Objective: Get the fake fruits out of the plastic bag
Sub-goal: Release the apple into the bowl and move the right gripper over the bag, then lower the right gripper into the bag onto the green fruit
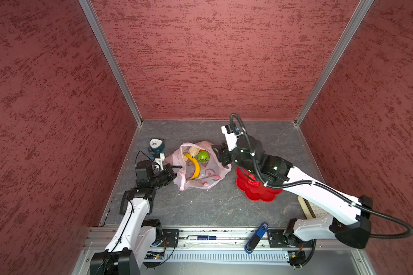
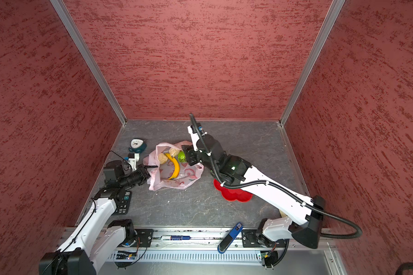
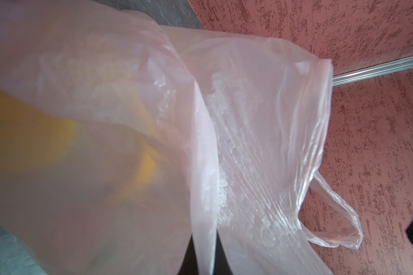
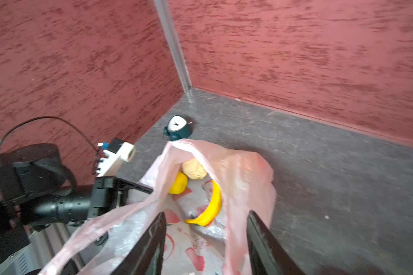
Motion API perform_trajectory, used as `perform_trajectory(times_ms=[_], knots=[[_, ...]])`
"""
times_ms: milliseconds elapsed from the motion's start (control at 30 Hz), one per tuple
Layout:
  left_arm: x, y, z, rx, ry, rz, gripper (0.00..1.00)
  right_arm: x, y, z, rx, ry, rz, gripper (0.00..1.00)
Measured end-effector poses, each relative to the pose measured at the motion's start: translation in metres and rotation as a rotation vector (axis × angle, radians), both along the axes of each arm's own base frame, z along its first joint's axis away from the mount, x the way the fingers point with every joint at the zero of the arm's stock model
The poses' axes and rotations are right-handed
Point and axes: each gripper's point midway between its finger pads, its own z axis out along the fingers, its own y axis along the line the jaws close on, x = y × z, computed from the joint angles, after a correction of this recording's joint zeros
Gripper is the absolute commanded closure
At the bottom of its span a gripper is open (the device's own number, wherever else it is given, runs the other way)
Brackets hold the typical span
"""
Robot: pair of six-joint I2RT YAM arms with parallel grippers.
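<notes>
Pink film everywhere: the bag [image 1: 202, 177] lies slumped on the grey table [image 1: 224, 209], a little left of the middle in both top views, with its mouth gaping upward. Over on the left, the left gripper [image 1: 178, 167] has its fingers pressed together on the bag's left rim, pinching the plastic and holding that edge up. From its wrist view you get almost nothing but crumpled film, with a yellow blur showing through and one loop handle dangling free.

Now the other side. The right gripper [image 1: 215, 152] is in the air well above the bag's right side. From its wrist camera the two dark fingers [image 4: 153, 238] stand apart, the mouth of the bag between them; they are gripping nothing that I can see.

Inside the bag: the banana [image 4: 212, 204] curves across the printed bottom, a lemon [image 4: 178, 183] sits just past it, and a cream lump [image 4: 194, 168] is tucked under the raised rim. None of them is out.

Off to the right a red plate [image 1: 255, 194] sits under that arm, and a small clock [image 1: 156, 145] stands near the back left corner
</notes>
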Motion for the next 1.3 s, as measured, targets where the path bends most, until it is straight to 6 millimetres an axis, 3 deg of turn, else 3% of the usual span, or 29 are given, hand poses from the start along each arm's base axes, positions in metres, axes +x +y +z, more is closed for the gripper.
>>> perform_trajectory(times_ms=[100, 267, 400, 633, 733, 967, 1300], knots=[[0.000, 0.000, 0.000, 0.002, -0.002, -0.001, 0.97, -0.002, 0.041, -0.033, -0.044, 0.042, 0.078, 0.51], [0.001, 0.001, -0.001, 0.010, -0.003, 0.009, 0.98, 0.010, 0.069, -0.128, -0.186, 0.183, 0.100, 0.51], [0.000, 0.003, 0.002, 0.011, -0.014, 0.022, 0.99, 0.013, 0.070, -0.177, -0.247, 0.281, 0.096, 0.47], [-0.005, 0.003, -0.002, 0.005, -0.023, 0.035, 0.99, 0.036, 0.062, -0.224, -0.263, 0.380, 0.005, 0.22], [-0.009, 0.002, -0.012, 0.002, -0.007, 0.032, 0.99, 0.053, 0.057, -0.248, -0.277, 0.405, -0.085, 0.16], [-0.015, 0.000, -0.029, -0.010, 0.030, 0.032, 0.99, 0.083, 0.052, -0.278, -0.256, 0.410, -0.256, 0.12], [-0.014, -0.002, -0.025, -0.018, 0.010, 0.015, 0.99, 0.117, 0.057, -0.260, -0.109, 0.373, -0.353, 0.09]])
